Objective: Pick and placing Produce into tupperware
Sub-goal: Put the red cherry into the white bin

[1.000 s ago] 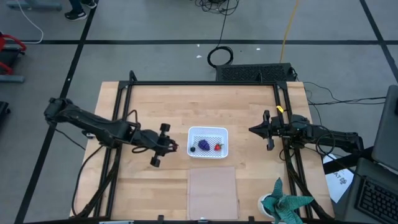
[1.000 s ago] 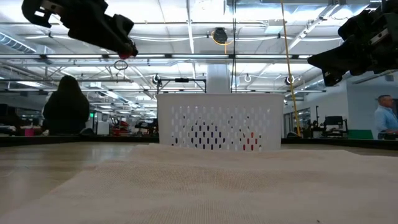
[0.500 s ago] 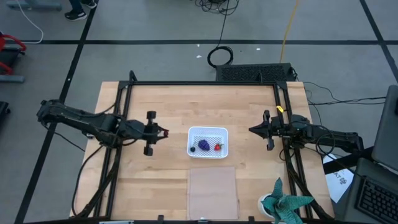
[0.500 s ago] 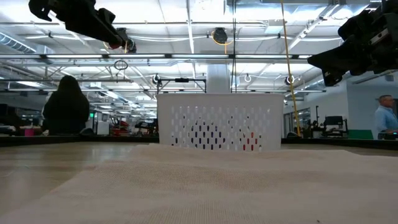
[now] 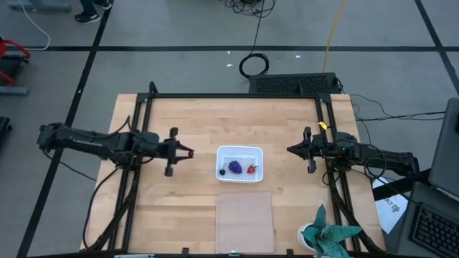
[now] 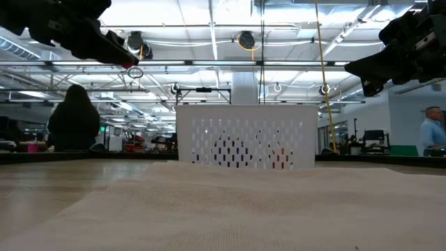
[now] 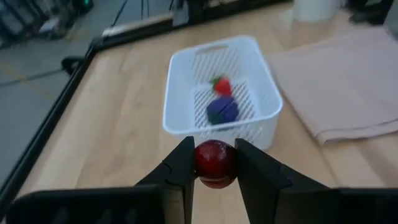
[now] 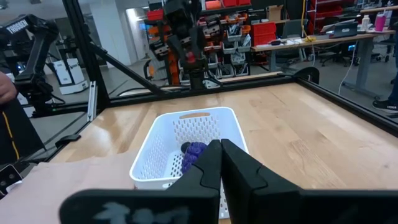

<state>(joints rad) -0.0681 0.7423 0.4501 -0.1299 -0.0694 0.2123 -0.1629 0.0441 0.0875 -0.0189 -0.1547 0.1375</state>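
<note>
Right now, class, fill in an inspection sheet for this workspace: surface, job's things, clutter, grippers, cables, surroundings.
Surface: wooden table inside a black frame.
Job's things: white tupperware near mid-table holds a strawberry, a purple grape bunch and a dark berry; the cherry is outside it, held in the air.
Clutter: pale tan panel at the near edge; teal-and-white cloth-like object at the table's corner.
Grippers: left gripper shut on the cherry, left of the tub; right gripper shut, empty, waiting to its right.
Cables: black coil and yellow cable on the floor.
Surroundings: a person beyond the table.
</note>
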